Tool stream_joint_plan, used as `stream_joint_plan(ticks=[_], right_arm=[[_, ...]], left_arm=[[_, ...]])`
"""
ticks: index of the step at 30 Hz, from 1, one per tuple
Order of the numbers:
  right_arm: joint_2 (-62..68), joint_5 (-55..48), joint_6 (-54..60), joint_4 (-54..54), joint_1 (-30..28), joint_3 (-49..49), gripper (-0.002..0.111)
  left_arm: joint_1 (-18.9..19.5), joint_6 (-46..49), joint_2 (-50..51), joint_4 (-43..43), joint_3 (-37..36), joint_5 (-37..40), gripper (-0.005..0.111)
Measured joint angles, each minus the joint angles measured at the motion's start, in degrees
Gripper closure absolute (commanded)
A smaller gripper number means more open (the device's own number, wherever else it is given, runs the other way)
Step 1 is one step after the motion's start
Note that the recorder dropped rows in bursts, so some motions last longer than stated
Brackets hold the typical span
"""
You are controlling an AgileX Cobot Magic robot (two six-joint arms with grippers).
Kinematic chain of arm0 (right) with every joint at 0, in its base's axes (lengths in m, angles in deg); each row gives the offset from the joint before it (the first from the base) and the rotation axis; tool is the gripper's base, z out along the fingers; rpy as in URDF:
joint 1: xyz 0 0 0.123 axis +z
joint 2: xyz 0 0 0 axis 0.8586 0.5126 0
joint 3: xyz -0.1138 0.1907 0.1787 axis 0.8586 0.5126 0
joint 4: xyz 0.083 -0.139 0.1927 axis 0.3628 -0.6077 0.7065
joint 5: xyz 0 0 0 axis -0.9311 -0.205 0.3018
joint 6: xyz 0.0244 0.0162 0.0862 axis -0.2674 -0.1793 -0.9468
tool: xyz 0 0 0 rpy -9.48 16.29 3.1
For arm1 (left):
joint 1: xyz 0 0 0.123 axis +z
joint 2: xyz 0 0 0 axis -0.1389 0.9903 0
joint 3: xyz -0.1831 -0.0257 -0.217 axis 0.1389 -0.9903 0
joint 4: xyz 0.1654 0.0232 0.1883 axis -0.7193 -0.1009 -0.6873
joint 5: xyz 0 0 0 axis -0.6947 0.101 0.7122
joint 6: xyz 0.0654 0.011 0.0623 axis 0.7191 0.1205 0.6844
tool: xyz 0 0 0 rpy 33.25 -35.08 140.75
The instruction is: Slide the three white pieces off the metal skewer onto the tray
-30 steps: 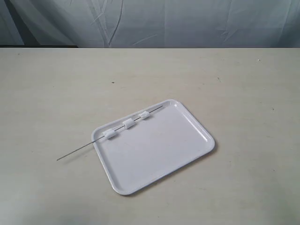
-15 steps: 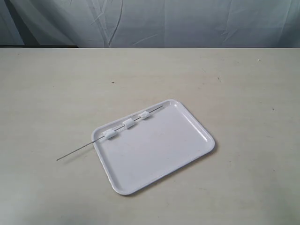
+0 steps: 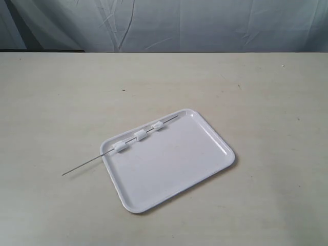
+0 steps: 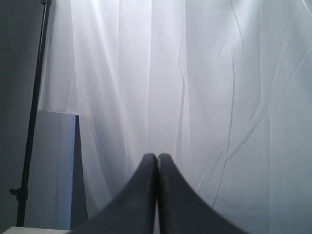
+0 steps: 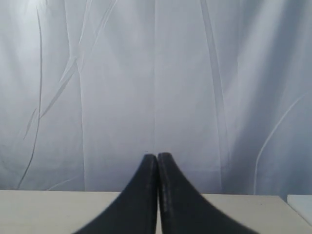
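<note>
A glossy white tray [image 3: 174, 169] lies on the beige table, turned at an angle. The thin metal skewer [image 3: 82, 166] rests across the tray's far-left rim, its bare end sticking out over the table to the left. Three white pieces are threaded on it: one [image 3: 120, 146] at the rim, one [image 3: 140, 135] in the middle, one [image 3: 158, 125] nearest the far tip. Neither arm shows in the exterior view. My left gripper [image 4: 157, 156] is shut and empty, facing a white curtain. My right gripper [image 5: 157, 155] is shut and empty too, above the table's edge.
A white curtain [image 3: 205, 25] hangs behind the table. A dark stand pole [image 4: 34, 117] rises at one side in the left wrist view. The beige tabletop [image 3: 256, 92] spreads wide around the tray.
</note>
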Motion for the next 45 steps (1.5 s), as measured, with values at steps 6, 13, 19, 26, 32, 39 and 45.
stream_joint_plan(ticks=[6, 13, 19, 26, 32, 39, 45], right_arm=[[0.0, 4.3, 0.2, -0.1, 0.0, 0.0, 0.107], [0.0, 12.7, 0.2, -0.1, 0.0, 0.0, 0.107], [0.0, 18.8, -15.6, -0.1, 0.0, 0.0, 0.107], [-0.1, 23.7, -31.0, -0.1, 0.0, -5.6, 0.107], [1.6, 15.3, -31.4, -0.6, 0.0, -26.3, 0.107], [15.6, 11.6, -27.1, -8.8, 1.6, -49.1, 0.107], [31.7, -12.6, -33.9, -10.8, 5.3, -61.5, 0.107]], left_arm=[[0.0, 0.0, 0.0, -0.5, 0.0, -0.3, 0.107], [0.0, -1.7, 0.0, -0.8, 0.0, -0.4, 0.107], [0.0, -17.9, 0.0, -2.6, 0.0, -10.2, 0.107], [0.0, -22.4, 0.1, -17.6, 12.5, -16.2, 0.107], [0.0, -22.7, 8.9, -28.3, 30.2, -16.3, 0.107], [0.0, -34.4, 25.7, -39.3, 51.6, -15.2, 0.107], [0.0, -66.3, 40.1, -63.8, 63.7, -13.2, 0.107]])
